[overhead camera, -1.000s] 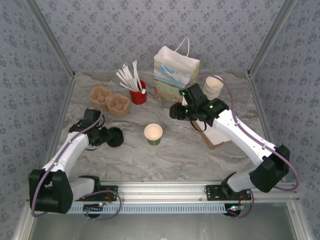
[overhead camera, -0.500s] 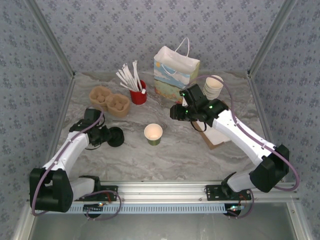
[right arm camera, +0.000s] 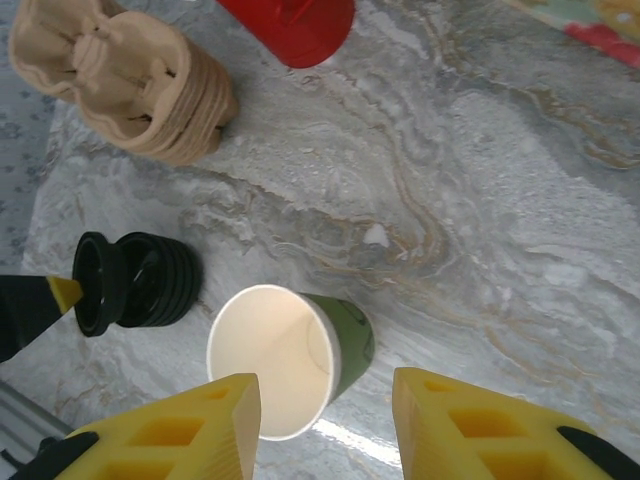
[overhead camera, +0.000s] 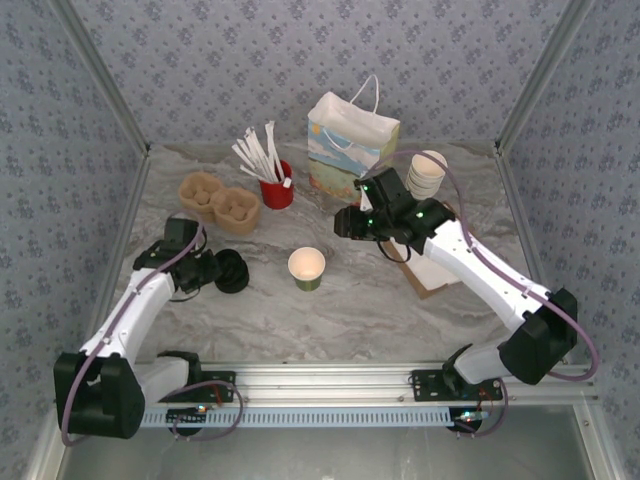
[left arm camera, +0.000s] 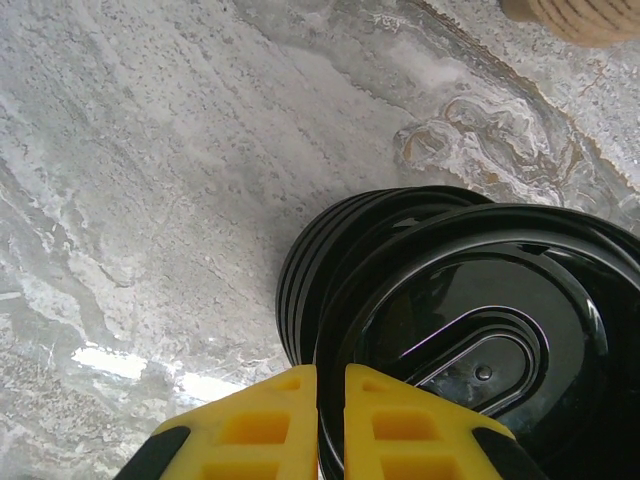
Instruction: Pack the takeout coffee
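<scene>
The green coffee cup [overhead camera: 306, 268] stands upright and open-topped in the middle of the tabletop [overhead camera: 350, 315], its cream inside showing. Left of it in the overhead view lies a short stack of black lids [overhead camera: 232, 272]. The left fingers [left arm camera: 265, 420] are nearly closed, pinching the rim of the top lid [left arm camera: 480, 340], which sits tilted off the stack. The right fingers [right arm camera: 170, 440] are partly open and hang above the cup [right arm camera: 290, 360], not touching it. At the back of the tabletop are a gift bag [overhead camera: 350, 140], a red cup of white sticks [overhead camera: 277, 190], brown cup carriers [overhead camera: 220, 203] and stacked white cups [overhead camera: 428, 172].
</scene>
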Controlling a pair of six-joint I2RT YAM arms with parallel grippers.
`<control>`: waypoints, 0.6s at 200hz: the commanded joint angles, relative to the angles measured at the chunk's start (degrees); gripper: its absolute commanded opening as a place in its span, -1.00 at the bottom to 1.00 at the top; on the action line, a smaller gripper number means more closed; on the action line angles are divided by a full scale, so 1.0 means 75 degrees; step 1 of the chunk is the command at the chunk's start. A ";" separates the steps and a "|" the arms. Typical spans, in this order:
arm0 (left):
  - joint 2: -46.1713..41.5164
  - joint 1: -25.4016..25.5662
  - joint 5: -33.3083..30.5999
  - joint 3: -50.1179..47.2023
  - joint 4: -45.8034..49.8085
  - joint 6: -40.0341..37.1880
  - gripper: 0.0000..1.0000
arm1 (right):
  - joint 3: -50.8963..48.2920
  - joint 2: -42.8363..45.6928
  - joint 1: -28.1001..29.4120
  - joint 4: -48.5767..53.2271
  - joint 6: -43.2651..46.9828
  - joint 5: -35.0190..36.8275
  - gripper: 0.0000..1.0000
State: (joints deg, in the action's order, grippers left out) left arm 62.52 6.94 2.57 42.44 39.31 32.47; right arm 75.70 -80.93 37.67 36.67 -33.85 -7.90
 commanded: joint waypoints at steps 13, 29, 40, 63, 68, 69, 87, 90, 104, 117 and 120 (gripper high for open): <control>-0.0265 0.0173 0.0272 0.0495 0.0471 -0.0029 -0.75 | 0.0565 -0.0756 0.0487 -0.0514 -0.0233 -0.1014 -0.15; -0.0404 0.0273 0.0291 0.0721 0.0657 -0.0004 -0.76 | 0.1035 -0.1193 0.0816 -0.0486 -0.0429 -0.1160 -0.12; -0.0492 0.0338 0.0322 0.0914 0.0823 0.0035 -0.76 | 0.1362 -0.1463 0.0998 -0.0419 -0.0512 -0.1320 -0.11; -0.0687 0.0522 0.0397 0.1345 0.1121 0.0122 -0.76 | 0.1762 -0.1837 0.1268 -0.0501 -0.0731 -0.1686 -0.06; -0.0722 0.0575 0.0411 0.1422 0.1170 0.0155 -0.76 | 0.1828 -0.1890 0.1313 -0.0506 -0.0780 -0.1744 -0.03; -0.0732 0.0587 0.0415 0.1445 0.1181 0.0157 -0.76 | 0.1844 -0.1907 0.1327 -0.0512 -0.0788 -0.1751 -0.03; -0.0810 0.0803 0.0430 0.1717 0.1297 0.0245 -0.76 | 0.1981 -0.2006 0.1482 -0.0736 -0.0986 -0.2011 0.03; -0.0812 0.0844 0.0431 0.1755 0.1311 0.0258 -0.76 | 0.1995 -0.2032 0.1508 -0.0770 -0.1029 -0.2044 0.04; -0.0807 0.1044 0.0434 0.1935 0.1339 0.0305 -0.76 | 0.2179 -0.2178 0.1628 -0.0802 -0.1201 -0.2095 0.07; -0.0772 0.1219 0.0454 0.2099 0.1354 0.0321 -0.75 | 0.2312 -0.2340 0.1699 -0.0772 -0.1329 -0.2109 0.08; -0.0764 0.1254 0.0454 0.2132 0.1362 0.0320 -0.76 | 0.2332 -0.2363 0.1703 -0.0790 -0.1350 -0.2110 0.09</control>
State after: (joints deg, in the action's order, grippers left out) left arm 57.04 14.48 4.99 55.44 46.94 33.80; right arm 90.15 -96.42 49.45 31.77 -40.84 -21.43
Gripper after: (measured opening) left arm 0.124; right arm 0.537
